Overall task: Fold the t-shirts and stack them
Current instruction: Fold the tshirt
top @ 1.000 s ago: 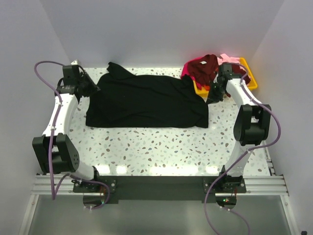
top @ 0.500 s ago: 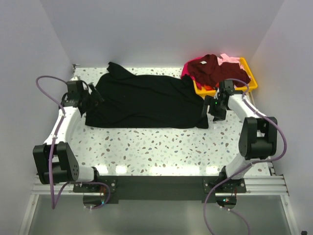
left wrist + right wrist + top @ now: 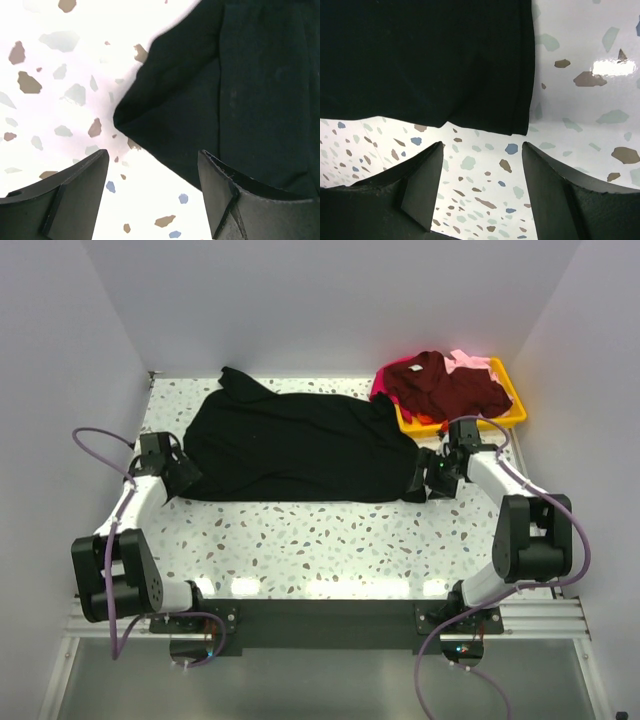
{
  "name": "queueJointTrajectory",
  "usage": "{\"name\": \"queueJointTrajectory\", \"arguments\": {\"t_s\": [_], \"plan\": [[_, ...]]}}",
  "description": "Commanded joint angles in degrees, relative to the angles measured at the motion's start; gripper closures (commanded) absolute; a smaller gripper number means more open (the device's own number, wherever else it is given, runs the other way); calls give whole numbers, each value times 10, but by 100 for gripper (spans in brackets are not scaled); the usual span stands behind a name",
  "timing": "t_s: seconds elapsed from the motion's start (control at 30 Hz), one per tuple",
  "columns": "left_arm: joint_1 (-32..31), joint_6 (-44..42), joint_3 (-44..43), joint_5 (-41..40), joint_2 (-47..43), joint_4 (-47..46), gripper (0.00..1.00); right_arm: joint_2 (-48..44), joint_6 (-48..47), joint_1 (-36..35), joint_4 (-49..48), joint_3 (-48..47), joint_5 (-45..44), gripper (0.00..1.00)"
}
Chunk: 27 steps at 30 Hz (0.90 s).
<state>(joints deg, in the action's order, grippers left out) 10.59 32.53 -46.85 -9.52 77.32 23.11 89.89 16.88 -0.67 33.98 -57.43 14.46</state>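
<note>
The large black t-shirt (image 3: 300,445) lies spread flat across the middle of the table. My left gripper (image 3: 183,475) is at its near left corner, open, with only speckled table between the fingers; the wrist view shows that corner of the black t-shirt (image 3: 240,90) just ahead of the left gripper (image 3: 152,155). My right gripper (image 3: 432,475) is open at the near right corner, and the black t-shirt's edge (image 3: 420,55) lies just beyond the right gripper (image 3: 482,146). The maroon t-shirt (image 3: 445,380), the magenta t-shirt (image 3: 383,385) and the pale pink t-shirt (image 3: 468,360) are heaped at the back right.
The heap sits in a yellow tray (image 3: 515,405) at the back right corner. White walls close in the table on the left, back and right. The speckled tabletop (image 3: 320,540) stretches between the black shirt and the arm bases.
Both grippers have gone from shut to open. Both arms have moved from the shirt's far sides toward me, down to its near corners. The black shirt has hardly shifted.
</note>
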Motion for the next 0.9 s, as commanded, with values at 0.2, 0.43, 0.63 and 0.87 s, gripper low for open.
{"name": "queueJointTrajectory", "arguments": {"t_s": [0.2,0.43,0.63,0.87], "plan": [[25,11,8,-36,27,-59,27,-13,-5,3,-37,34,25,35],[49,8,12,-15,49,-72,28,3,1,2,-51,42,7,36],[62,6,26,27,50,-98,27,-1,2,4,-45,34,-32,36],[73,10,28,66,78,-118,32,17,2,6,-58,23,-29,36]]}}
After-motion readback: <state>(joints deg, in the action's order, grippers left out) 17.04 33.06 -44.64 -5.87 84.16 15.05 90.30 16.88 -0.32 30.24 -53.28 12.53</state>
